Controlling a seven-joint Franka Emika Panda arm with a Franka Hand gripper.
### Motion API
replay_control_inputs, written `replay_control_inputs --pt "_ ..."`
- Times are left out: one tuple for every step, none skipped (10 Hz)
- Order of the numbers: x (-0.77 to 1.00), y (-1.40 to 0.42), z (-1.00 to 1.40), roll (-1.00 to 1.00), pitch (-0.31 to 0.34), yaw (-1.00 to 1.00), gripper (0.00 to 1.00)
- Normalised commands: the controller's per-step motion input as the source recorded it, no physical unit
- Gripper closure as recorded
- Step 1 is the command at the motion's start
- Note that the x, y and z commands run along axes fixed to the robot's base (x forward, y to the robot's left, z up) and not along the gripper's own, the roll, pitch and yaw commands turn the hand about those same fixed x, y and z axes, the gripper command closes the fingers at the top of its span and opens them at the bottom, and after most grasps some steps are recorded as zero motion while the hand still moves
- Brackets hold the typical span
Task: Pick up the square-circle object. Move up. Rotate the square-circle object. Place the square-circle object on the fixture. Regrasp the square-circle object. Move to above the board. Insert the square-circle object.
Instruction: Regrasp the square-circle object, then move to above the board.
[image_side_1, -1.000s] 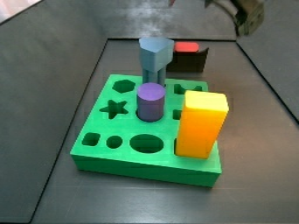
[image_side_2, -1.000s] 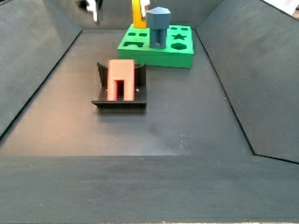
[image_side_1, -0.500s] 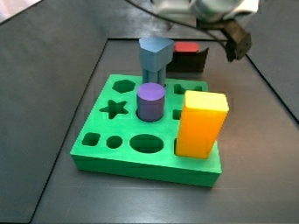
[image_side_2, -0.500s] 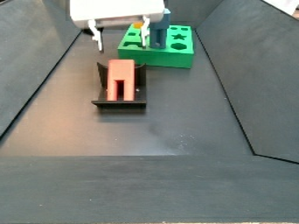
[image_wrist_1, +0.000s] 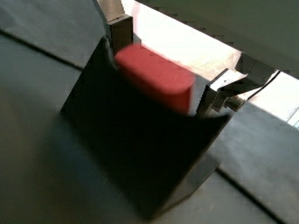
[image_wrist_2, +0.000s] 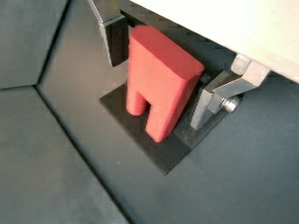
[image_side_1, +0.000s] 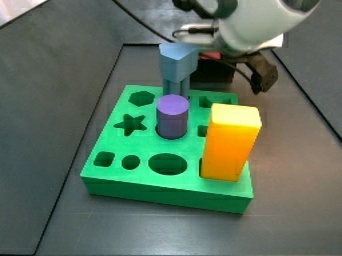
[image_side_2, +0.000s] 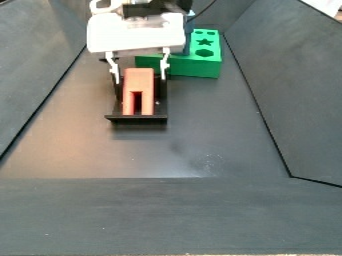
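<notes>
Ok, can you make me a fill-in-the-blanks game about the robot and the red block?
1. The red square-circle object lies on the dark ____.
2. In both wrist views, the gripper has one finger on each ____ of the red block.
3. The purple cylinder stands in the ____ board.
4. The tall block at the board's corner is colored ____.

Missing words: fixture; side; green; yellow-orange
</notes>
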Motion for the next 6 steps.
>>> replay_control_inputs --pt "0.07 0.01 -0.23 0.06 -0.008 -0.01 0.00" --pt "0.02 -0.01 -0.17 0.05 0.004 -0.01 0.00" --pt "0.00 0.00 -0.50 0.00 0.000 0.00 1.00" --pt "-0.11 0.10 1.00 -0.18 -0.364 0.08 1.00" --pt "-0.11 0.10 1.00 -0.18 -0.364 0.06 1.00" --pt "-0.11 0.10 1.00 -0.18 -0.356 -0.01 1.00"
